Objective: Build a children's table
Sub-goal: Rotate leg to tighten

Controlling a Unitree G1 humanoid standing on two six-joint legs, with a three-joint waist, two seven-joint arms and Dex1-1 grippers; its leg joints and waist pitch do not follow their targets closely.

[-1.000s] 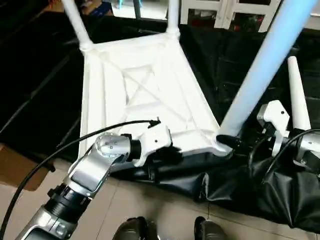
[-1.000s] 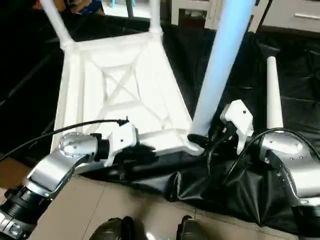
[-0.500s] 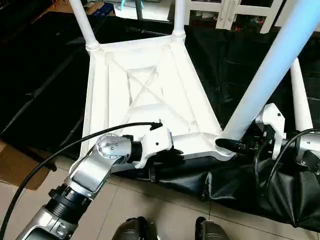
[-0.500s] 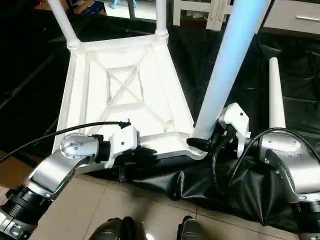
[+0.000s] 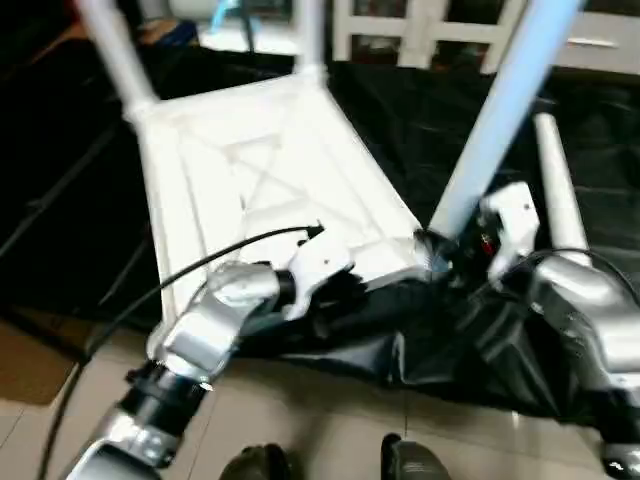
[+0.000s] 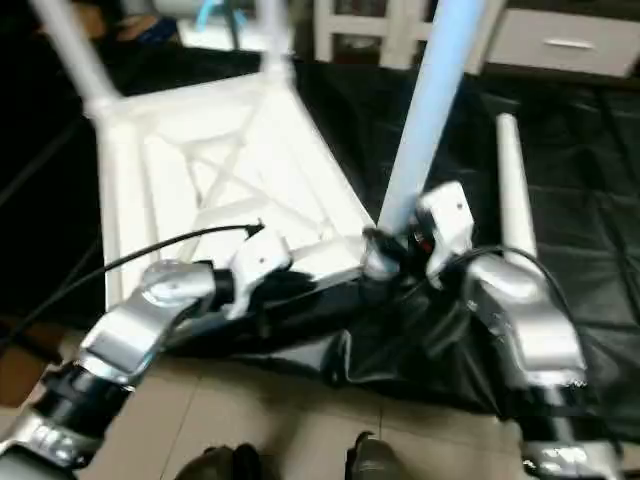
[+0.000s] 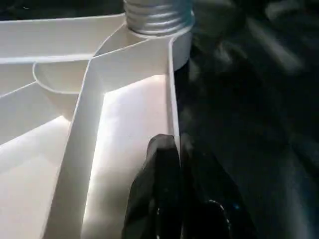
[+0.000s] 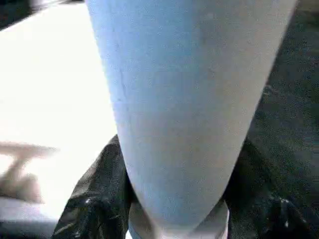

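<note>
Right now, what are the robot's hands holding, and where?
Left gripper pinches the tabletop's near edge wall. Right gripper grips the leg at its base.

Both forearms gleam in brushed silver: the left arm (image 5: 195,345) runs from a black ribbed collar up to a rounded metal joint cap, then a white angular wrist housing. A thin black cable (image 5: 180,285) arcs over it to the wrist. The right arm (image 6: 520,325) shows the same silver shell, a white wrist block and looping black cables. The left gripper's fingers (image 7: 162,189) are glossy black.
</note>
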